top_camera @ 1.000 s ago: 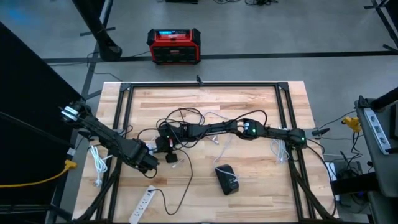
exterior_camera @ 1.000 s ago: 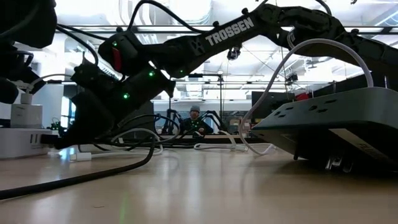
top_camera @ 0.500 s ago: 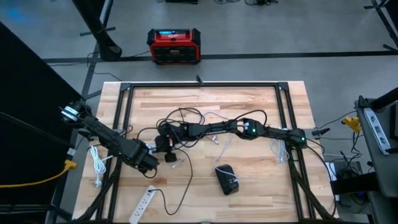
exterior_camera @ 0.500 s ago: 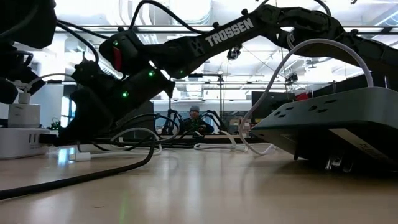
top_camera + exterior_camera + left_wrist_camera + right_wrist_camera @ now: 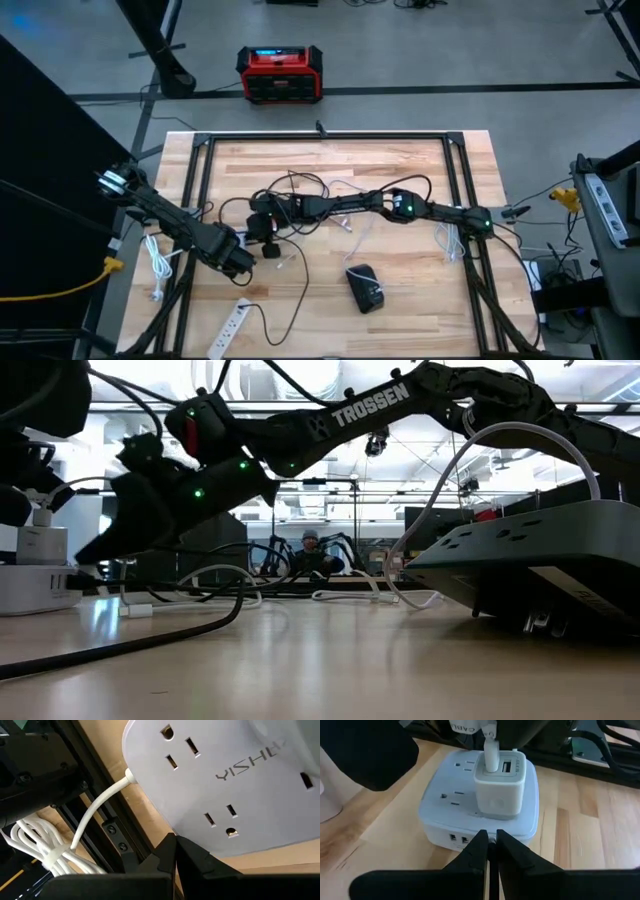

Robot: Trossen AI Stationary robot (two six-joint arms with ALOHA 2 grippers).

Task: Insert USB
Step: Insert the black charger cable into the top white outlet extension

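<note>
A white outlet block [image 5: 445,805] lies flat on the table at the left, also seen in the left wrist view [image 5: 240,785]. A white charger cube [image 5: 500,790] is plugged into its top. The white USB plug [image 5: 491,750] sticks down into one of the cube's ports, and the port beside it [image 5: 508,767] is bare. My right gripper [image 5: 490,841] is shut and hovers just in front of the block, touching nothing. My left gripper [image 5: 174,842] is shut, its fingertips at the block's edge. My left gripper comes steeply from above with shut fingers, and their tips stand at the rim of the outlet block [image 5: 210,847] near its cord end. I cannot tell whether they touch the block. The block lies flat on the table.
A black box-shaped device [image 5: 365,288] lies at the near middle, and it looms at the right of the low view [image 5: 530,570]. A long white strip [image 5: 228,330] sits at the near edge. Black cables [image 5: 295,190] tangle under my right arm. A white cord bundle [image 5: 157,265] lies left.
My right gripper has lifted a little off the table and tipped its fingers up, staying shut. The outlet block, charger and USB plug have stayed in place.
</note>
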